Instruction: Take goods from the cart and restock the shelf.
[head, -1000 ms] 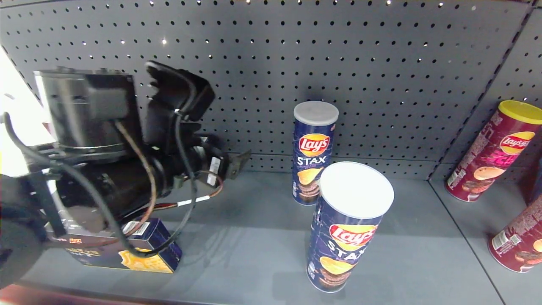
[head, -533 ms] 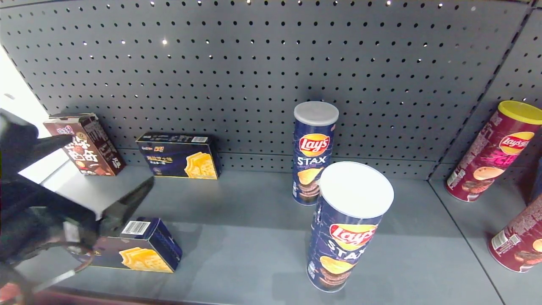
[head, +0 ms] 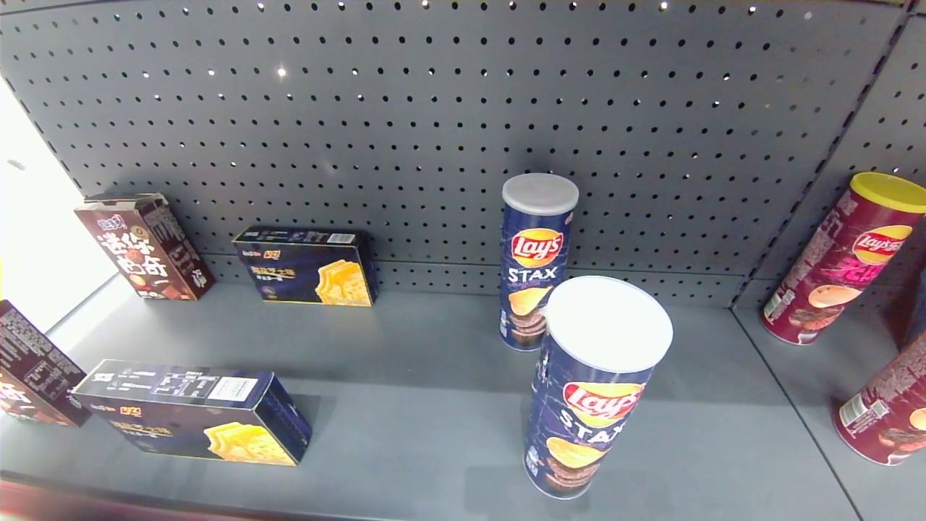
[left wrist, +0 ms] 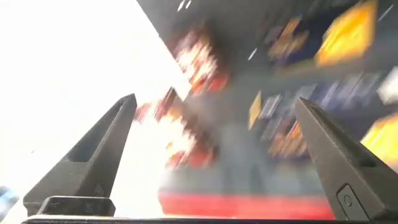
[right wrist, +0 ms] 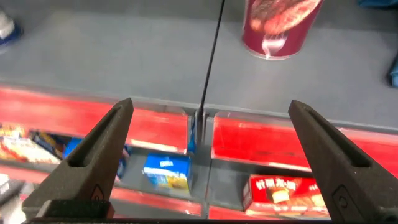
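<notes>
The front blue can [head: 593, 391] stands upright near the front of the grey shelf [head: 434, 434]. The rear blue can [head: 537, 260] stands upright just behind it and slightly to its left, close to the pegboard [head: 434, 108]. Well to the left of the front blue can, the front navy box [head: 195, 416] lies near the shelf's edge. The rear navy box [head: 307, 266] sits farther back on that side, against the pegboard. Farther left again, one brown box [head: 145, 246] leans by the pegboard and another brown carton [head: 32, 376] shows at the edge. To the right of the front blue can, past a divider line, are a far red can [head: 843, 260] and a near red can [head: 886, 412]. The left gripper [left wrist: 214, 99] has its jaws spread wide with nothing between them; the goods beyond it are blurred. The right gripper [right wrist: 210, 102] is also spread wide and holds nothing. It hangs before the shelf's red front strip [right wrist: 261, 140], with a red-wrapped can [right wrist: 277, 28] on the board beyond. How far it is from the front blue can cannot be told.
</notes>
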